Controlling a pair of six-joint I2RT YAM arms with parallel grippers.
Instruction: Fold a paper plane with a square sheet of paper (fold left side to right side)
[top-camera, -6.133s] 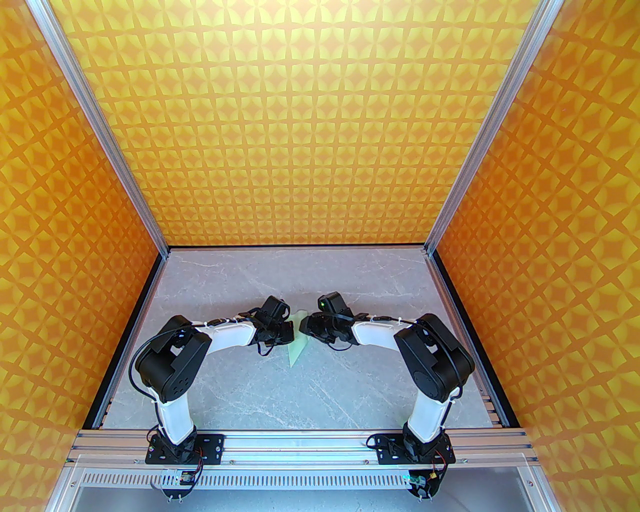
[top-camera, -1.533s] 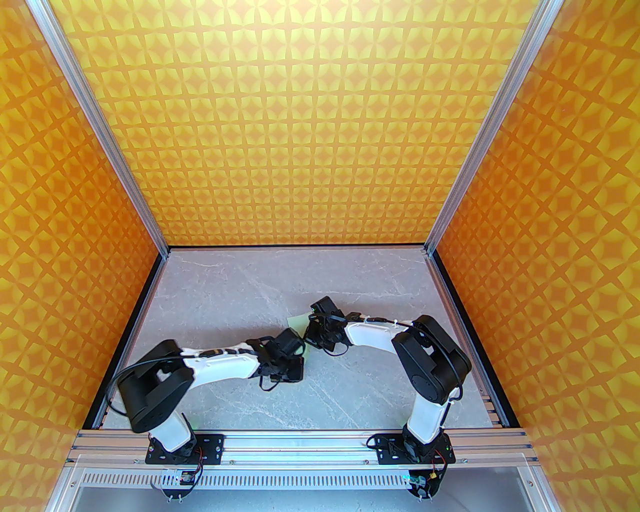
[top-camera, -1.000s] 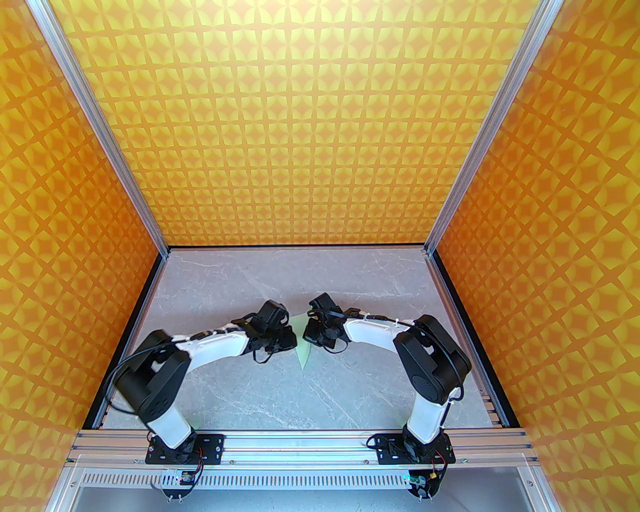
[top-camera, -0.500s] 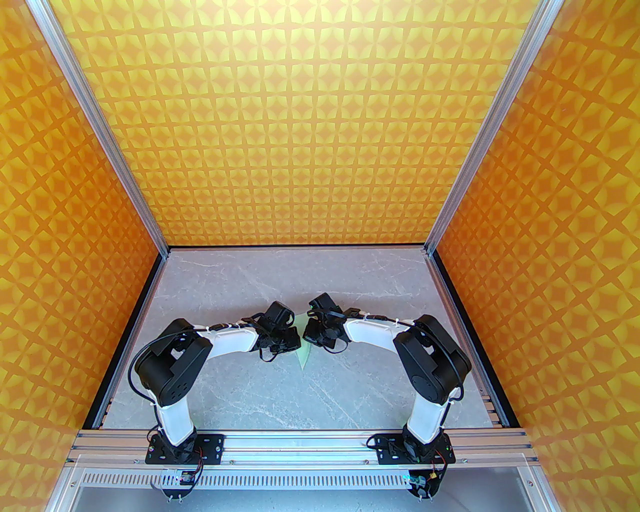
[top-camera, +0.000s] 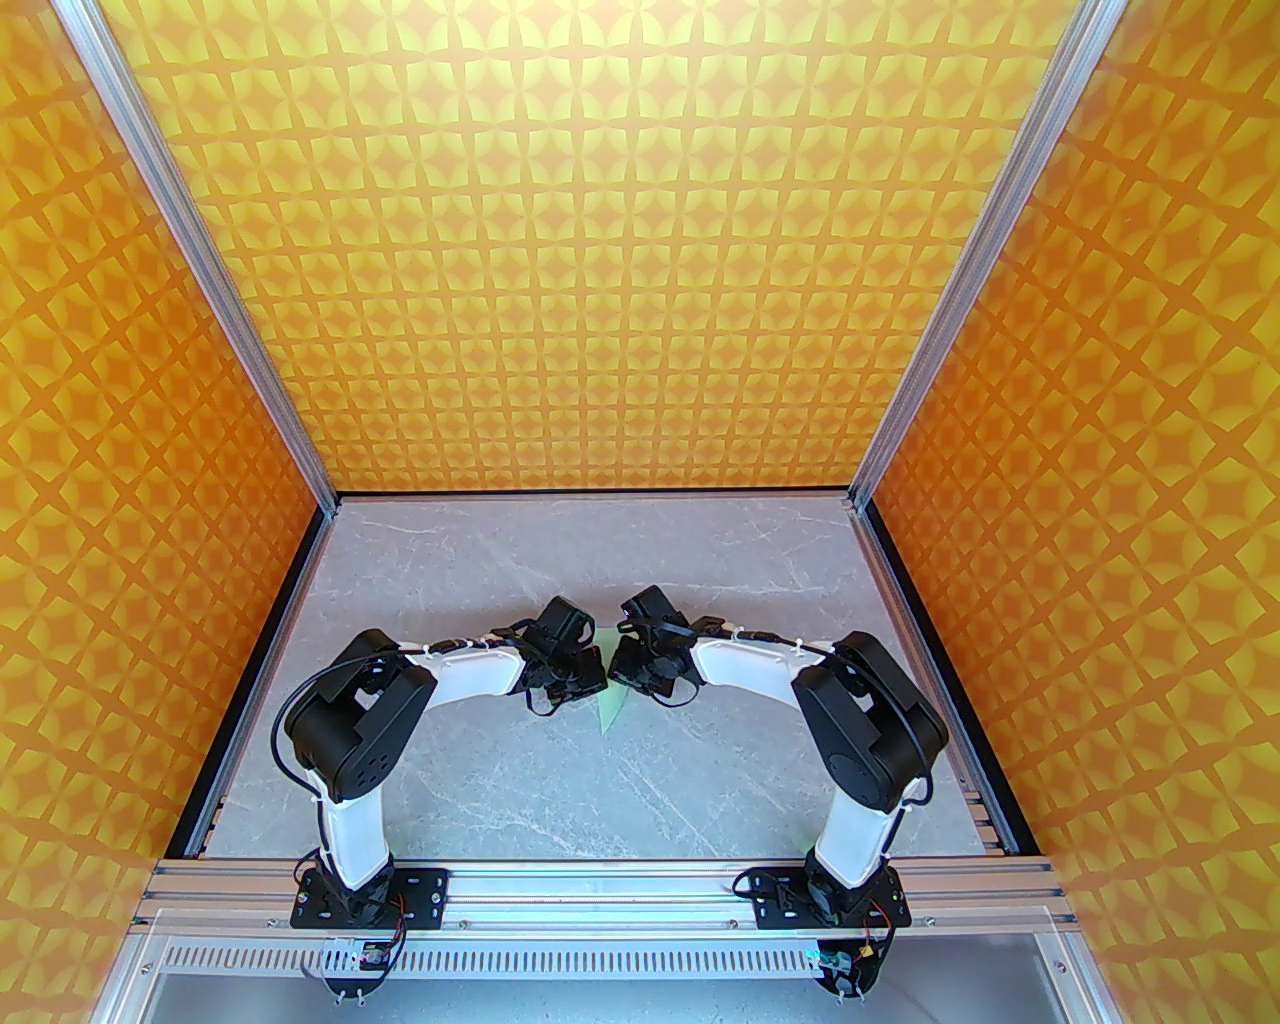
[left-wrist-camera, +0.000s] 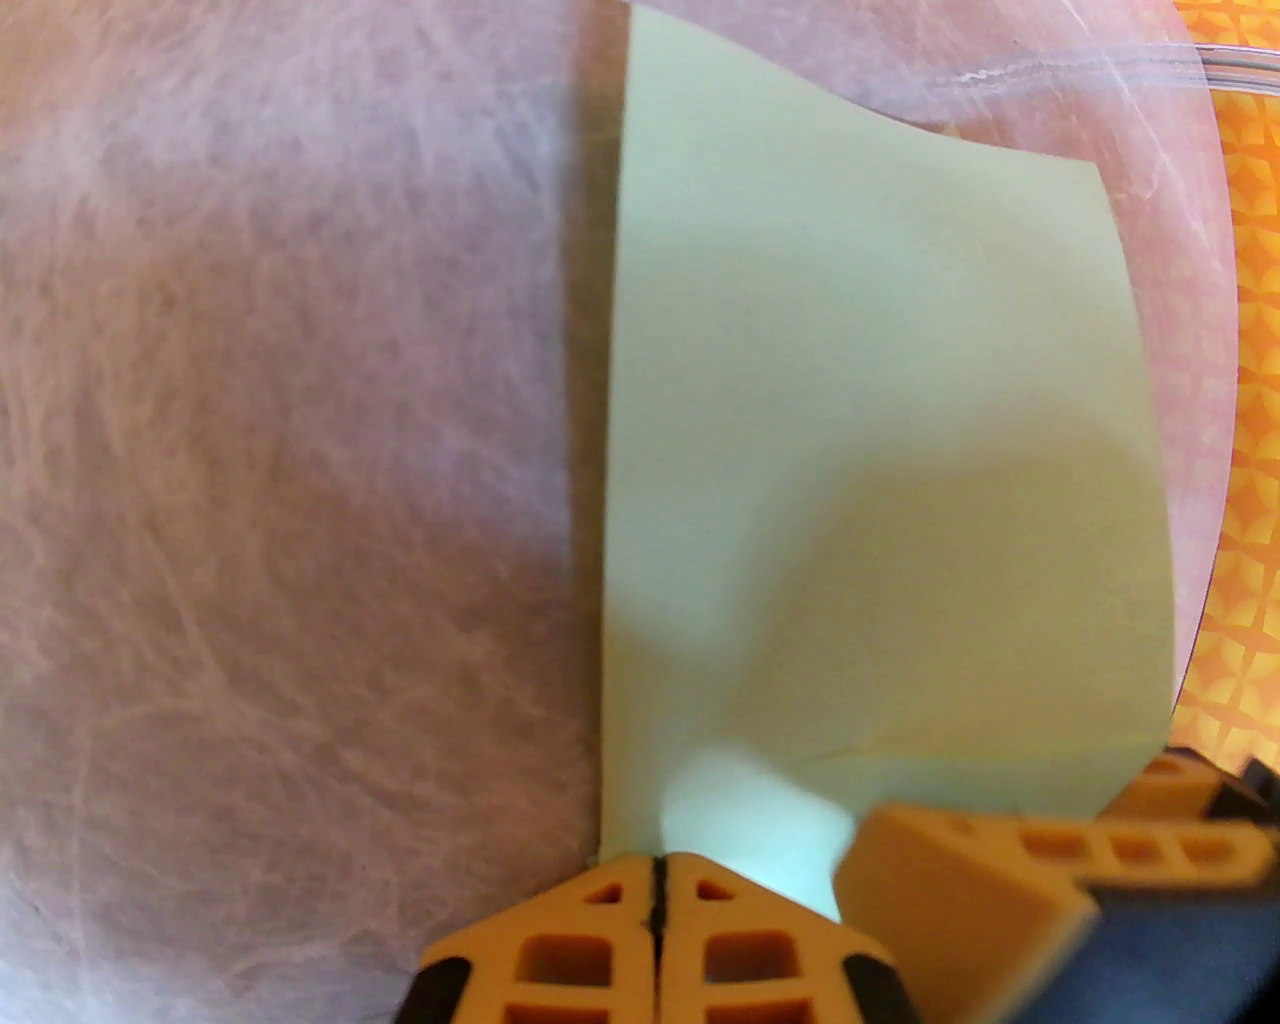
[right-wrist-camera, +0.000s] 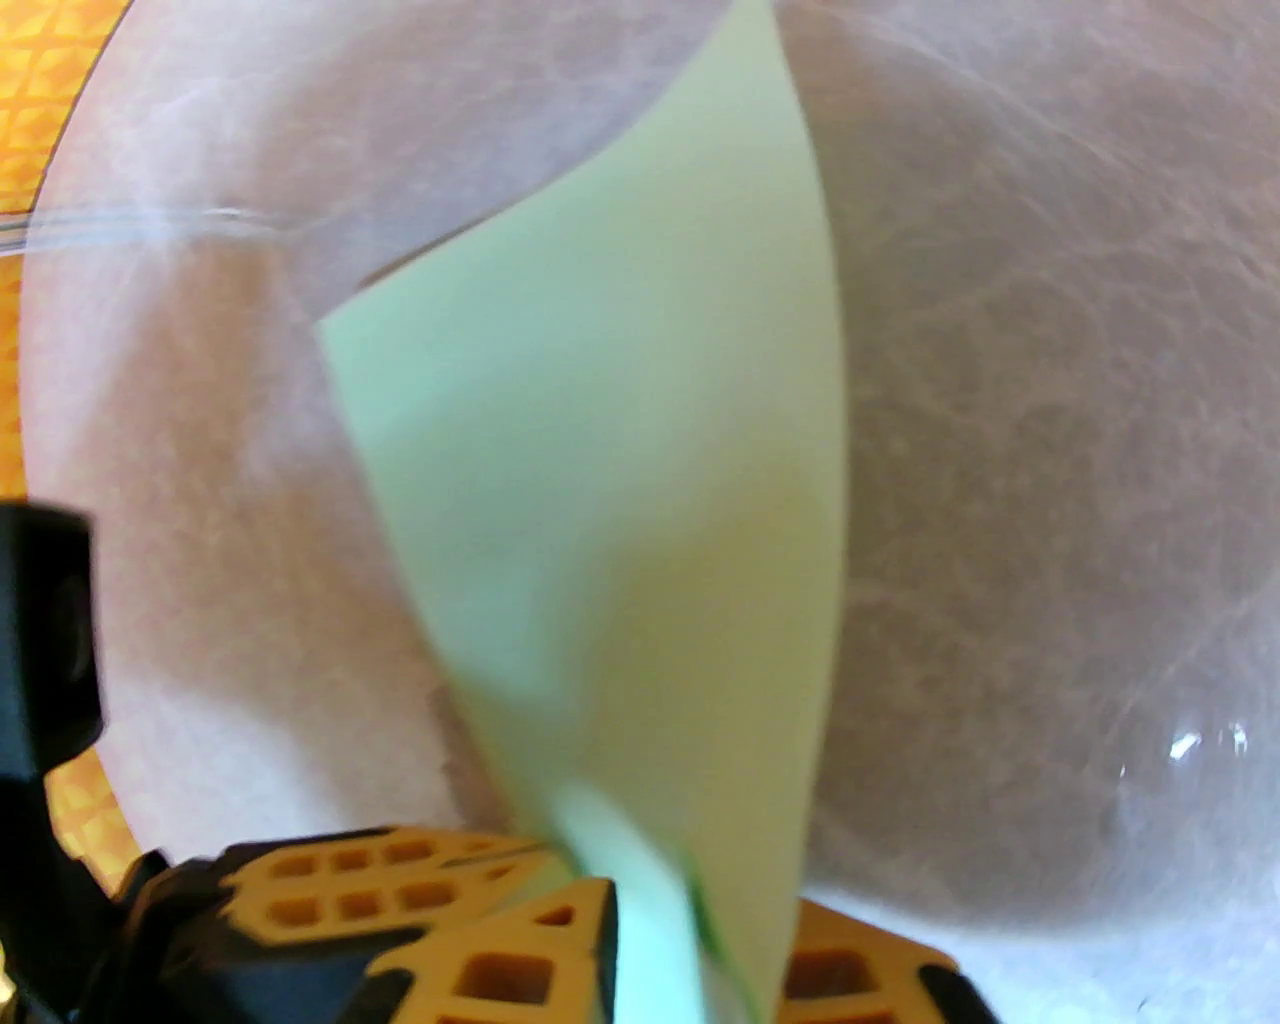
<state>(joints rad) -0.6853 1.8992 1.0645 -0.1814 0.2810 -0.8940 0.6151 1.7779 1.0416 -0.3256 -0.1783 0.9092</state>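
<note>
The sheet of paper (top-camera: 611, 708) is pale mint-green and folded into a slim pointed paper plane shape, its tip toward the near edge. It lies between the two grippers at the table's centre. My left gripper (top-camera: 598, 673) comes in from the left. In the left wrist view its fingertips (left-wrist-camera: 600, 900) are pressed together, shut on the paper's (left-wrist-camera: 850, 400) lower corner. My right gripper (top-camera: 620, 672) faces it from the right. In the right wrist view its fingers (right-wrist-camera: 500, 960) stand apart, open, with the paper (right-wrist-camera: 620, 450) between them.
The grey marble table (top-camera: 500, 780) is ringed by orange patterned walls on the left, back and right. An aluminium rail (top-camera: 600, 885) with both arm bases runs along the near edge. The grippers nearly touch.
The left arm swung back from the near side to the paper and its gripper closed on it. The right gripper's jaws have parted; that arm barely moved.
</note>
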